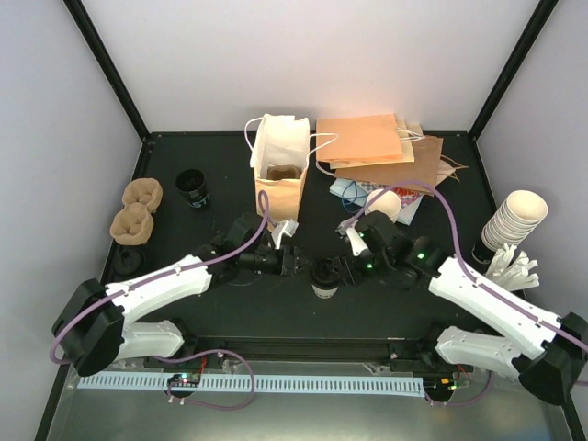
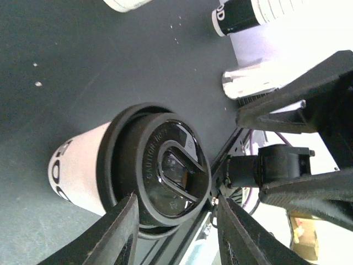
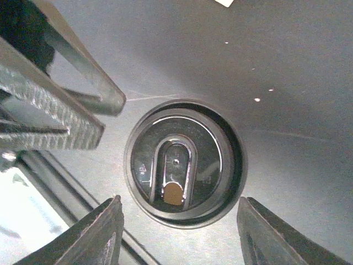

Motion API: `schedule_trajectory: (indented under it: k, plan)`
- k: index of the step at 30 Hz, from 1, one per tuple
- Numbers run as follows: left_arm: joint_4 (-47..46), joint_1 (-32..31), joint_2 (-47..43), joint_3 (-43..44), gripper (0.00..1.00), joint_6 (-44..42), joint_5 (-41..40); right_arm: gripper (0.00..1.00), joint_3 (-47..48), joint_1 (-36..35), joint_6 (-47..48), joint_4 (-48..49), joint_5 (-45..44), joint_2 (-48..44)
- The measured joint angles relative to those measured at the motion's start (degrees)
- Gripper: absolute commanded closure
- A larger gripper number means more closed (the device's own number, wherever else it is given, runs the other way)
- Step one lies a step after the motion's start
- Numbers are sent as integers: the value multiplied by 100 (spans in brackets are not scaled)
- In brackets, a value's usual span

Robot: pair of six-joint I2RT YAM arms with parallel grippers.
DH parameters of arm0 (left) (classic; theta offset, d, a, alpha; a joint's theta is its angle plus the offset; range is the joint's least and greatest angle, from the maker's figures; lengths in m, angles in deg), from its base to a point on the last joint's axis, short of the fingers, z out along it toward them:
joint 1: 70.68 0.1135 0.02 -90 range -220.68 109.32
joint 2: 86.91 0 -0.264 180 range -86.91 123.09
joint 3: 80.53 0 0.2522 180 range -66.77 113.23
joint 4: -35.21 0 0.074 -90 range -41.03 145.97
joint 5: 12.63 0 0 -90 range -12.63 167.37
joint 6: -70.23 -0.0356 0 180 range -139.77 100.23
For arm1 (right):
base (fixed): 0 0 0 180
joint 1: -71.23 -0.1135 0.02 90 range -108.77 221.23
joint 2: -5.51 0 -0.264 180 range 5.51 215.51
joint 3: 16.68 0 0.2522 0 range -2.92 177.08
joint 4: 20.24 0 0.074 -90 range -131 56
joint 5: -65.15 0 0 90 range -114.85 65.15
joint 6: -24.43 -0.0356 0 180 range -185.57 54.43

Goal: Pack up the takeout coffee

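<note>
Coffee (image 1: 324, 276) stands upright on table (image 1: 216, 158), at 6 o'clock from the bag (image 1: 280, 175). My L gripper (image 1: 296, 260) is at its 9, R gripper (image 1: 347, 266) at its 3. Both jaws are apart w/ nothing held.

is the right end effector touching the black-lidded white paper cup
Cannot tell: right wrist view shows the right end effector straddling the white paper cup, one finger clear, other at its rim.
</note>
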Motion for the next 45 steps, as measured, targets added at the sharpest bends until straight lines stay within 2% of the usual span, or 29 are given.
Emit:
schedule_trajectory:
  k: [5, 6, 9, 14, 16, 22, 35, 42, 45]
  plan:
    - [-31, -70, 101, 22, 58, 107, 114, 56, -564, 660, -341, 662, 1054, -330]
    - [-31, -70, 109, 26, 58, 118, 114, 61, -664, 785, -413, 841, 1283, -345]
    - [-44, -70, 144, 68, 58, 127, 114, 85, -1069, 1082, -706, 1591, 2072, -407]
    - [-70, -68, 208, 173, 60, 127, 39, 91, -1659, 1200, -1272, 2817, 3136, -323]
    - [-44, -66, 190, 179, 60, 125, -131, 99, -1672, 1202, -1401, 3187, 3469, -116]
    - [92, -37, -131, 90, 60, 125, -503, 99, -1648, 1215, -1657, 3921, 4343, 804]
    - [278, -26, -308, -20, 60, 120, -669, 99, -1285, 1397, -1539, 3829, 5034, 1187]
    - [321, -15, -343, -20, 60, 98, -688, 99, -1316, 1628, -1137, 3609, 5224, 1974]
    - [326, -15, -343, -20, 60, 96, -686, 99, -1294, 1637, -1021, 3635, 5322, 2026]
